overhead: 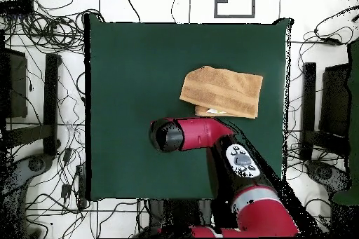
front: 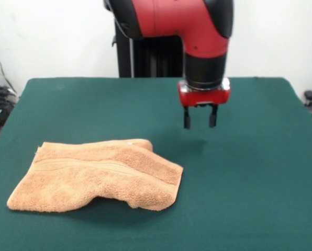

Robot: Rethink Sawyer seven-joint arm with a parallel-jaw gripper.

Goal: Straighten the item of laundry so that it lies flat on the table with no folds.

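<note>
The towel (front: 96, 175) lies on the desk (front: 250, 198) toward the camera's side and to the left in the front view, folded over on itself: an upper layer with the woven band stripe (front: 93, 166) running across it sits on a lower layer, and a rounded fold shows along the edge facing the robot. In the overhead view the towel (overhead: 222, 91) sits right of the desk's middle, with a second layer peeking out along the edge closest to the arm. It looks soft, thick and light, so it should drape and sag when lifted instead of holding a shape, and the terry pile probably grips the felt-like desk cover a little, so dragging may bunch it. A sensible place to take hold is 1 free corner of the upper layer, likely the one at the right end in the front view, pinching only that layer so it can be peeled back off the one beneath. The gripper (front: 200, 119) hangs above the bare desk, near the towel's fold but clear of it, with its 2 fingers (front: 187, 118) spread apart and holding nothing. No unfolding shows yet.
</note>
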